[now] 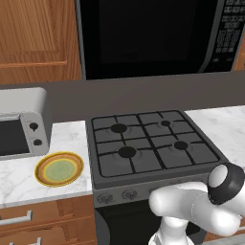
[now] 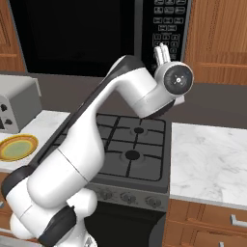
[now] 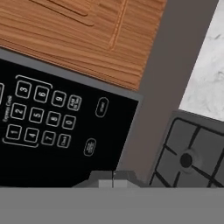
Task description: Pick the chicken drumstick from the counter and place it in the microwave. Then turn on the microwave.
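Claw (image 2: 162, 52) of mine is up high, right at the button keypad (image 2: 166, 21) on the right side of the big black microwave (image 1: 143, 36). My two fingers are pressed tight together with nothing between them. In the hand view the number buttons (image 3: 37, 116) are very close, and my finger tips (image 3: 113, 180) sit at the bottom of it, touching each other. The microwave door is shut and its glass is dark. I cannot see the chicken drumstick, so I cannot tell where it is. Below me is the dark grey stove (image 1: 153, 146). A yellow plate (image 1: 59, 169) lies near the front edge of the white counter (image 1: 14, 179), left of the stove, with a silver toaster oven (image 1: 21, 127) behind it.
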